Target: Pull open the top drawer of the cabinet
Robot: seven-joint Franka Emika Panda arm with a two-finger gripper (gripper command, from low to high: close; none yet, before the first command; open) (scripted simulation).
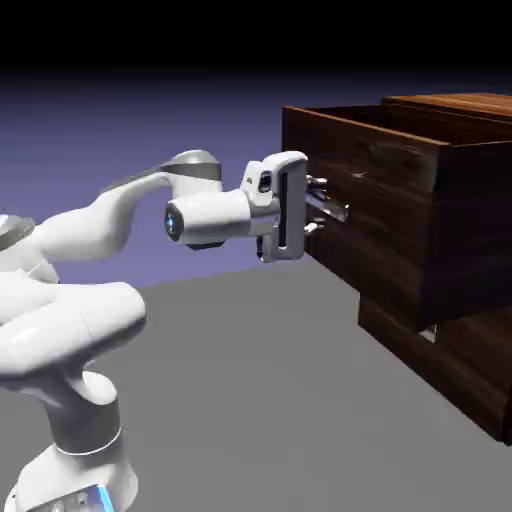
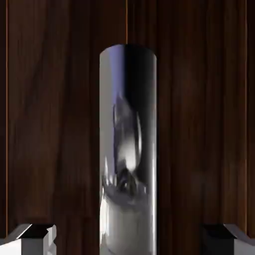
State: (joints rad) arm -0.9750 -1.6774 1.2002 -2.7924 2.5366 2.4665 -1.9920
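One rigid, heavy-looking top drawer (image 1: 370,215) juts from the cabinet (image 1: 470,350); at nine o'clock, the hand (image 1: 325,207) straddles its slick handle (image 2: 128,149), fingers (image 2: 30,238) apart.

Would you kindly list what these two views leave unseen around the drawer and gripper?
- Lower drawer's handle: exterior view, partly hidden under the pulled-out top drawer.
- Cabinet: right side cut by the frame.
- Handle: hand view, its lower end beyond view.
- Gripper: finger contact too small to judge.

The white arm (image 1: 90,230) reaches out level, its claw (image 1: 325,205) spread wide, fingertips (image 2: 30,238) well apart.
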